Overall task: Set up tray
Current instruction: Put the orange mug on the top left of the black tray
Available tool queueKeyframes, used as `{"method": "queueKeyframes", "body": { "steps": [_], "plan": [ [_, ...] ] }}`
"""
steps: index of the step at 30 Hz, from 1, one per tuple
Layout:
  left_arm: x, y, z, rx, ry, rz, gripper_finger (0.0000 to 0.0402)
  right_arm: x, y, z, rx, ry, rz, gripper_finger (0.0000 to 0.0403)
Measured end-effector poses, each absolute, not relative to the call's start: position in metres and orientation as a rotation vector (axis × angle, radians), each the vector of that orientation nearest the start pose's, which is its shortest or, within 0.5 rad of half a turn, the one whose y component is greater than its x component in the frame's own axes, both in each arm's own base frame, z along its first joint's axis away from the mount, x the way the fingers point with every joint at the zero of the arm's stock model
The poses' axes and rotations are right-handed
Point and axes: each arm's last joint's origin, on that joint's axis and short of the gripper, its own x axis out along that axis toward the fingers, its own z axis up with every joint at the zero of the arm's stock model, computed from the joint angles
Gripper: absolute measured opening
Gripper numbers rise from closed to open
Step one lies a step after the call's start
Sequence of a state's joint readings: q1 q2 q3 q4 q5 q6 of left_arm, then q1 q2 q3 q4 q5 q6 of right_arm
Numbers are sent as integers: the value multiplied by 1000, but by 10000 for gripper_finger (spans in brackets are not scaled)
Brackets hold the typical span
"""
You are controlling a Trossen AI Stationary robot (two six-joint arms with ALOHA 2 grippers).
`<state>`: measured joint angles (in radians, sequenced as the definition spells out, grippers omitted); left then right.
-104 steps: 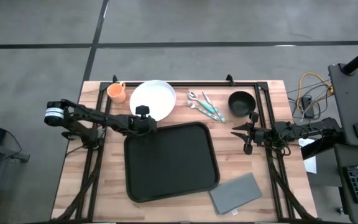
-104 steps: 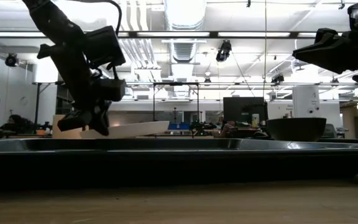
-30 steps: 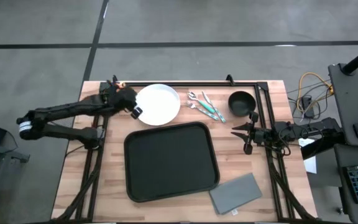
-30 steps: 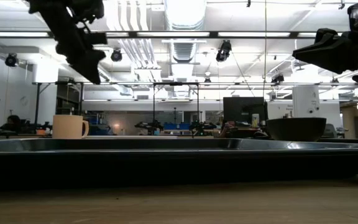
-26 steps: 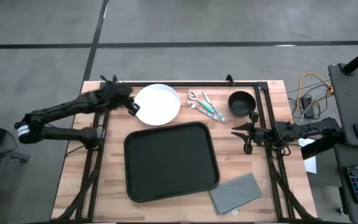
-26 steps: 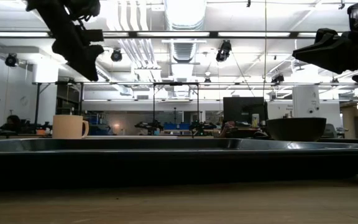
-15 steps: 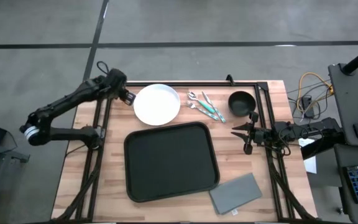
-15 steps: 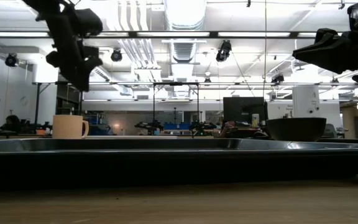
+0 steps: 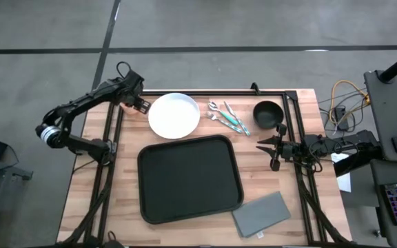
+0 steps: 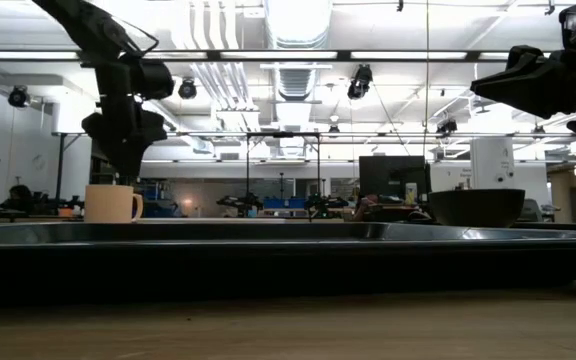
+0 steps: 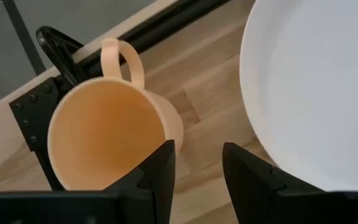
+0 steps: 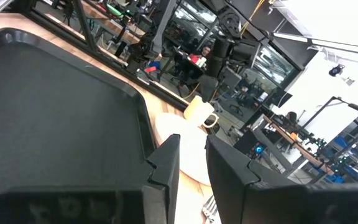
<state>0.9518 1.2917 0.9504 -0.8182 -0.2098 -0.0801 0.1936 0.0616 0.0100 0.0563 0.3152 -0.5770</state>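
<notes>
Orange mug (image 11: 107,130) at the far left corner sits under the left gripper (image 11: 194,163), jaws apart and empty, so fetching it seems the step; next comes a descent astride its rim. Black tray (image 9: 189,178) lies mid-table, bare. Right gripper (image 9: 273,153) waits right, jaws slightly apart, empty.

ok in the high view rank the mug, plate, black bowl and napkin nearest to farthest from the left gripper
1. Mug, directly under the left gripper, far-left corner.
2. Plate, just beside it.
3. Black bowl, far right.
4. Napkin, near-right corner.
</notes>
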Motion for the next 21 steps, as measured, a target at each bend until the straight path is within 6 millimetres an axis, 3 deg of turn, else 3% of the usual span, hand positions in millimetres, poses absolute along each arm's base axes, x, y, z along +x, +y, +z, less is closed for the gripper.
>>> {"method": "queueKeyframes", "body": {
  "steps": [12,21],
  "plan": [
    [124,204,243,-507,1104,1145,115,99,10,168,-575,30,-120,68],
    [128,215,223,-541,1190,1115,115,99,10,168,-575,31,-120,68]
  ]
}}
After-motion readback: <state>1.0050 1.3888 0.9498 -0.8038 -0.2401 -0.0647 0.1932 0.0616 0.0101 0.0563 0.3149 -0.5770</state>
